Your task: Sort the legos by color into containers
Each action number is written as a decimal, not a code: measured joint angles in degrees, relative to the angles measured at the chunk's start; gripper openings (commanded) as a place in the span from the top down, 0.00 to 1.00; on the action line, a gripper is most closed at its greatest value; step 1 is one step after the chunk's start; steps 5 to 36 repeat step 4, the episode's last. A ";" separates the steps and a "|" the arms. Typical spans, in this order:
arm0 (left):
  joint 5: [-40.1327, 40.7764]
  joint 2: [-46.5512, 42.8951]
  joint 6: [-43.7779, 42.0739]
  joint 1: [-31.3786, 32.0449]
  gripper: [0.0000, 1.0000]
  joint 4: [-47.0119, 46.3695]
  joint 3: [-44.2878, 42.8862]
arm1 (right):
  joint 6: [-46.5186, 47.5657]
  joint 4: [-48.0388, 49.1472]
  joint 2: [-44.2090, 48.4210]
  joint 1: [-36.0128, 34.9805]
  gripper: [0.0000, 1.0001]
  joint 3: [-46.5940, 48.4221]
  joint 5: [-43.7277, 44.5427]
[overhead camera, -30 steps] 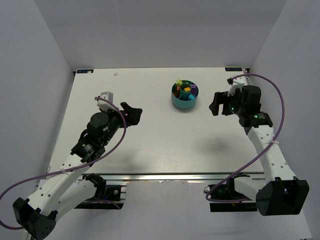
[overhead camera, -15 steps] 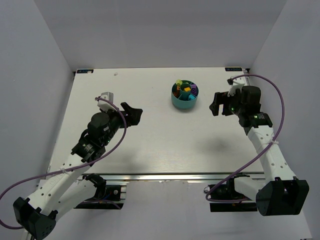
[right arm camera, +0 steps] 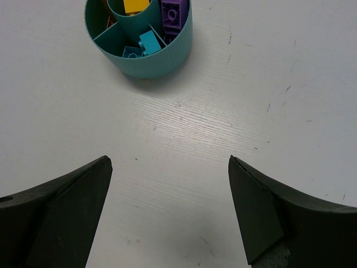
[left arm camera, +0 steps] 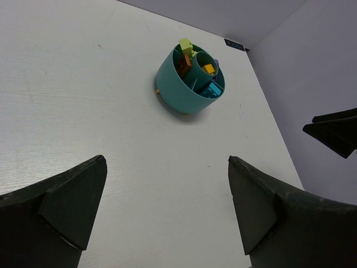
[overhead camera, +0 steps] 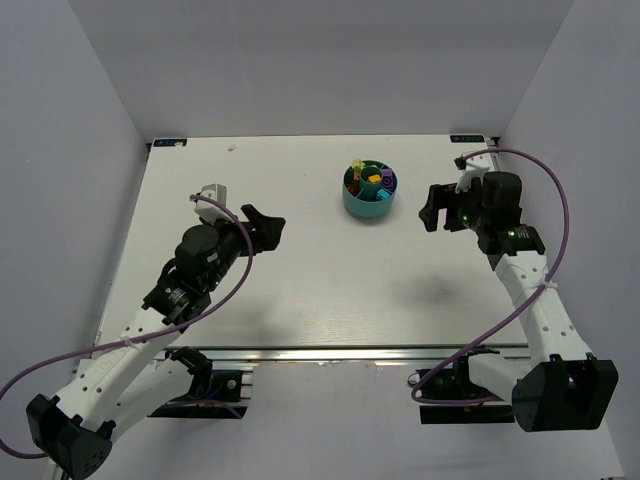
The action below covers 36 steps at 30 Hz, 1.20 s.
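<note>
Bright, even, diffuse light falls from above in all three views. The white table (overhead camera: pixel 300 200) looks matte and evenly lit, with soft grey shadows lying on it low in the top view. The bowl (right arm camera: pixel 150 61) casts a faint, soft-edged shadow just below itself in the frame. Focus is sharp mid-frame, and the wrist views' lower corners go near-black, with little detail.

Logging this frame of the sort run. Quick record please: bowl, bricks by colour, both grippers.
bowl: teal, upright, nearer the right arm
centre cup: yellow brick
wedges: purple brick, cyan bricks and orange brick, each in its own section
lime brick: sticks up above the rim
left gripper: open, empty, well clear of bowl
right gripper: open, empty, beside bowl, not touching
</note>
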<state>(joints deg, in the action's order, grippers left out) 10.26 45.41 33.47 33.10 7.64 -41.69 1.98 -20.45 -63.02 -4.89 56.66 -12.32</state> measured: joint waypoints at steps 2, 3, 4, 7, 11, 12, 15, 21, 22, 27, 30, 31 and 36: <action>0.00 0.00 0.02 0.00 0.02 0.00 0.00 | 0.07 0.00 0.00 0.00 0.11 0.00 0.00; 0.00 0.00 0.02 0.00 0.02 -0.02 0.00 | 0.13 0.00 0.00 0.00 0.10 0.00 -0.02; 0.00 0.00 0.04 0.00 0.02 -0.04 0.00 | 0.15 -0.02 0.00 0.00 0.10 0.00 -0.02; 0.00 0.00 0.04 0.00 0.02 -0.04 0.00 | 0.15 -0.02 0.00 0.00 0.10 0.00 -0.02; 0.00 0.00 0.04 0.00 0.02 -0.04 0.00 | 0.15 -0.02 0.00 0.00 0.10 0.00 -0.02; 0.00 0.00 0.04 0.00 0.02 -0.04 0.00 | 0.15 -0.02 0.00 0.00 0.10 0.00 -0.02; 0.00 0.00 0.04 0.00 0.02 -0.04 0.00 | 0.15 -0.02 0.00 0.00 0.10 0.00 -0.02; 0.00 0.00 0.04 0.00 0.02 -0.04 0.00 | 0.15 -0.02 0.00 0.00 0.10 0.00 -0.02; 0.00 0.00 0.04 0.00 0.02 -0.04 0.00 | 0.15 -0.02 0.00 0.00 0.10 0.00 -0.02; 0.00 0.00 0.04 0.00 0.02 -0.04 0.00 | 0.15 -0.02 0.00 0.00 0.10 0.00 -0.02; 0.00 0.00 0.04 0.00 0.02 -0.04 0.00 | 0.15 -0.02 0.00 0.00 0.10 0.00 -0.02; 0.00 0.00 0.04 0.00 0.02 -0.04 0.00 | 0.15 -0.02 0.00 0.00 0.10 0.00 -0.02; 0.00 0.00 0.04 0.00 0.02 -0.04 0.00 | 0.15 -0.02 0.00 0.00 0.10 0.00 -0.02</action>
